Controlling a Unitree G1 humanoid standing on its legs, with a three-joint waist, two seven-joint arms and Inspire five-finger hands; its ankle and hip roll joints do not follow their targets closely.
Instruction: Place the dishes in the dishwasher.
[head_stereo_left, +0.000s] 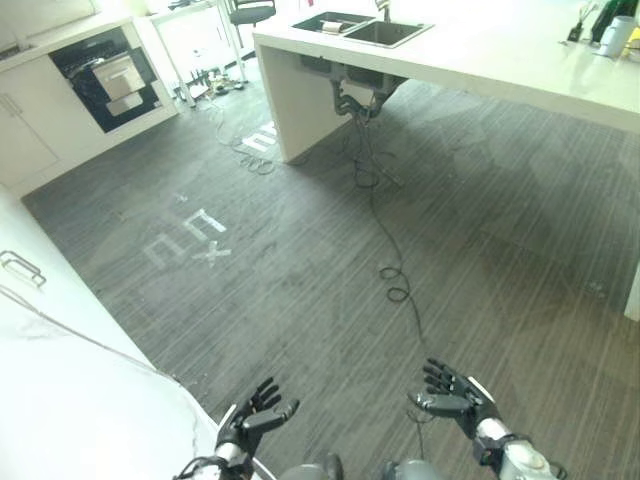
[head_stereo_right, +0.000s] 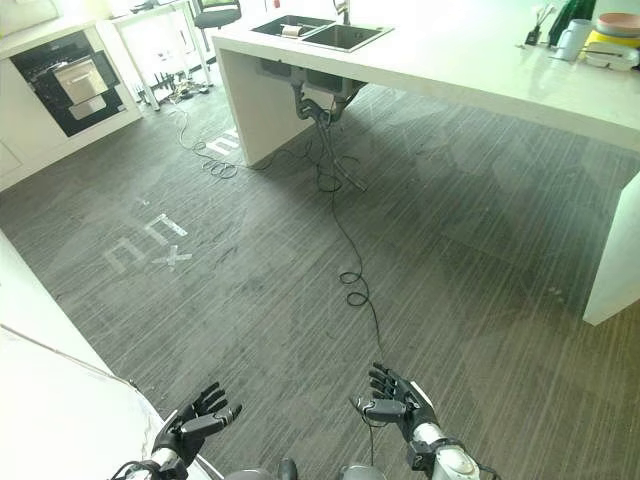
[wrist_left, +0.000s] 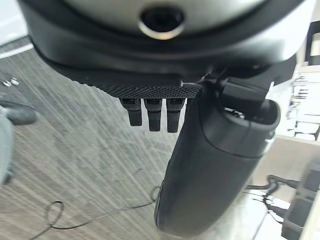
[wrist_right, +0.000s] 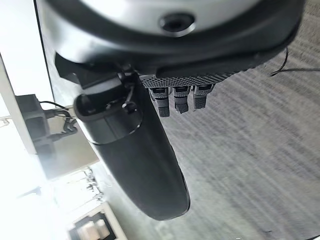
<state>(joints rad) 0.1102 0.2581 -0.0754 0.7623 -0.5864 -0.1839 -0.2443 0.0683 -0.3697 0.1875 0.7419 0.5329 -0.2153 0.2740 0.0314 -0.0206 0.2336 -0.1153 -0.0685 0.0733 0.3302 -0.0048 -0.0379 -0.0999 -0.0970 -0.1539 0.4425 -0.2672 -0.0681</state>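
Observation:
My left hand (head_stereo_left: 255, 415) and right hand (head_stereo_left: 452, 400) hang low over the grey striped floor, both open with fingers spread and nothing in them. In the wrist views the left hand (wrist_left: 215, 165) and the right hand (wrist_right: 135, 160) show straight fingers and floor beyond. A stack of dishes (head_stereo_right: 615, 28) and a white cup (head_stereo_right: 575, 38) stand at the far right end of the white island counter (head_stereo_right: 480, 70). A dark closed appliance (head_stereo_left: 105, 80) with something pale on its front sits in the white cabinets at the far left.
A double sink (head_stereo_left: 360, 28) is set in the island's far end, with pipes hanging under it. A white worktop (head_stereo_left: 60, 400) runs along my near left. White tape marks (head_stereo_left: 190, 235) lie on the floor. An office chair (head_stereo_left: 248, 12) stands at the back.

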